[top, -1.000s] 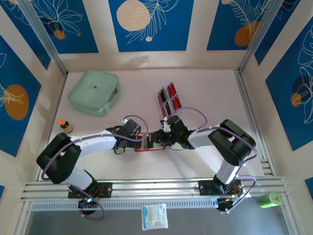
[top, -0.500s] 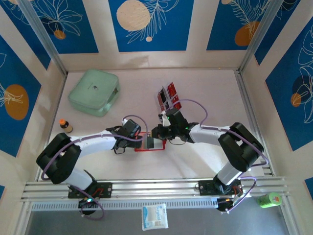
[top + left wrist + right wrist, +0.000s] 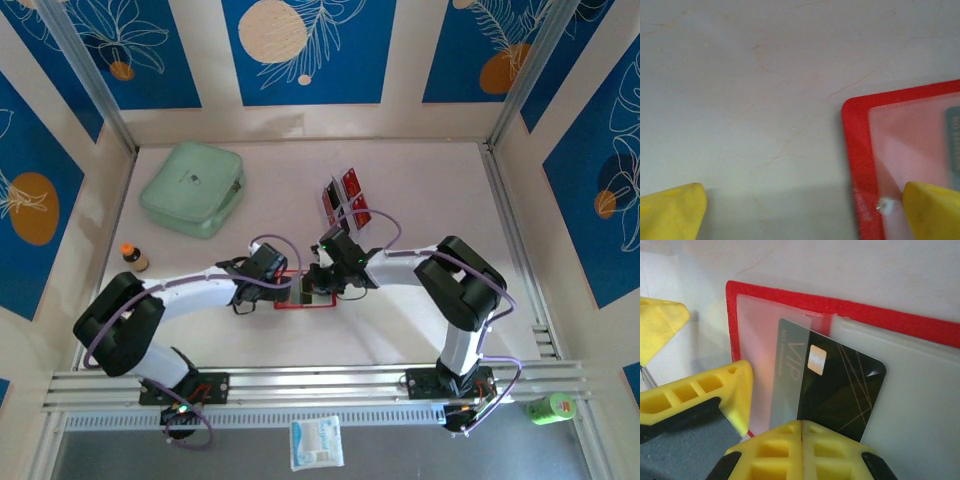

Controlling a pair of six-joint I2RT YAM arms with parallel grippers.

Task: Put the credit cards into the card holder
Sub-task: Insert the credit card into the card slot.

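Note:
The red card holder [image 3: 300, 304] lies open on the table, its clear pockets [image 3: 760, 335] facing up. A black credit card [image 3: 840, 390] with a gold chip is part way under a clear pocket. My right gripper [image 3: 802, 432] is shut, with its tips against the card's near edge, and it hovers over the holder [image 3: 318, 282]. My left gripper [image 3: 802, 215] is open and straddles the holder's left edge [image 3: 855, 150]. One of its fingers [image 3: 932, 210] rests on the pocket beside the pale dot clasp [image 3: 885, 205]. More red cards [image 3: 352, 185] stand in a clear rack [image 3: 345, 205].
A mint-green case [image 3: 193, 188] lies at the back left. A small bottle [image 3: 133, 257] stands by the left wall. Metal rails [image 3: 300, 385] run along the near edge, and a white packet [image 3: 316, 442] and a green can [image 3: 550, 407] lie beyond them.
My right gripper has moved left over the card holder, pushing the black card further in. The left arm has stayed in place.

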